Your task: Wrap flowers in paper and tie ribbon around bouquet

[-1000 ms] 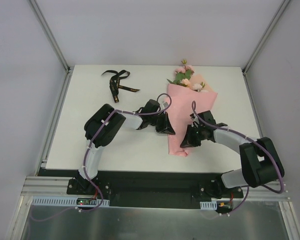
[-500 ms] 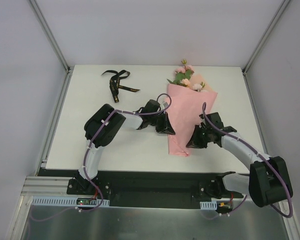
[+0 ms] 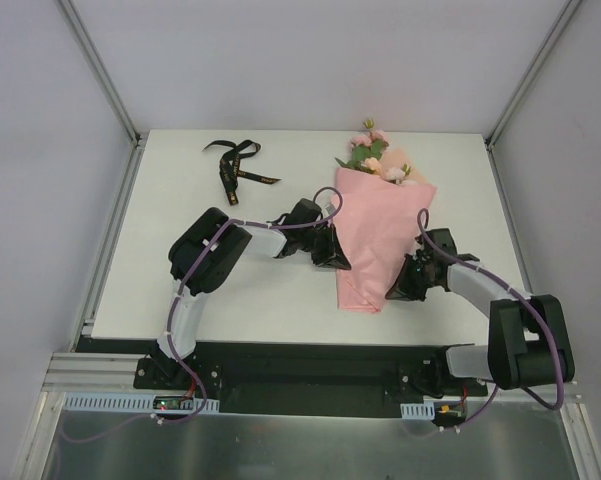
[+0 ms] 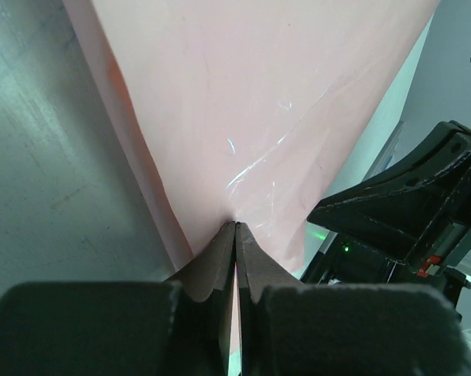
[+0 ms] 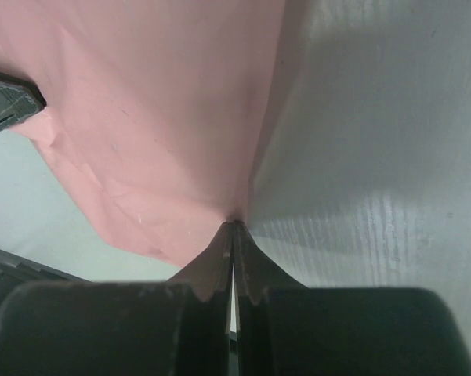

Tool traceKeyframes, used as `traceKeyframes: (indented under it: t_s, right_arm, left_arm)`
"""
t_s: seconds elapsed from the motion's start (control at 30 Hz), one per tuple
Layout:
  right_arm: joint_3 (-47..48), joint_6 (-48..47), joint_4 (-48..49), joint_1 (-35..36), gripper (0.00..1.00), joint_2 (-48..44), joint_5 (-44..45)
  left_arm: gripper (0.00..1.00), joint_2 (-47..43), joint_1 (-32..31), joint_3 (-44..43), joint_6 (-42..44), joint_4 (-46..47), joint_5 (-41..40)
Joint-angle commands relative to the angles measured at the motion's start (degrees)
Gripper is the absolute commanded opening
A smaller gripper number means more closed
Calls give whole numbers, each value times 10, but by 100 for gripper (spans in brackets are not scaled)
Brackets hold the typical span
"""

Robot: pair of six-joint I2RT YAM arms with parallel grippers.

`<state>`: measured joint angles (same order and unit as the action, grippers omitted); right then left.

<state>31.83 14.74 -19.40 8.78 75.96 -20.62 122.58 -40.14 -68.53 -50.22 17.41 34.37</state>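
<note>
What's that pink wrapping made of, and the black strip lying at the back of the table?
The pink paper looks like thin paper, mostly matte, perhaps lightly coated: it creases softly and shows faint glossy scuffs up close. The black ribbon seems to be limp fabric, since it lies in loose loops; it is too small to tell more.

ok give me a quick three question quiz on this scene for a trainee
1. True or false: the ribbon is tied around the bouquet.
2. The flowers stick out of the bouquet's end that points toward the table's: A near edge, B far edge, C left edge.
3. Fill in: the left hand and the right hand each pinch an edge of the pink paper with jaws ____.
Key: 1 false, the ribbon lies loose on the table; 2 B; 3 shut.
</note>
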Motion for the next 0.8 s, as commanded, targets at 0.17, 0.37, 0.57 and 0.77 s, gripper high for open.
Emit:
traceKeyframes:
  t_s: [0.17,0.37,0.57,0.77]
  right_arm:
    - [45,-19,-25,-6,1,-87,-27]
    - [91,-57,-14,-17,0,-10,-24]
    - [95,-39,18,-49,1,82,-10]
    - [119,-34,12,-69,0,123,16]
  left_arm:
    - [0,17,-3,6,25,-103,-21]
    - [0,13,-5,9,20,-107,-33]
    - [0,13,-5,9,18,-122,-40]
    - [0,10,-5,9,25,-135,-46]
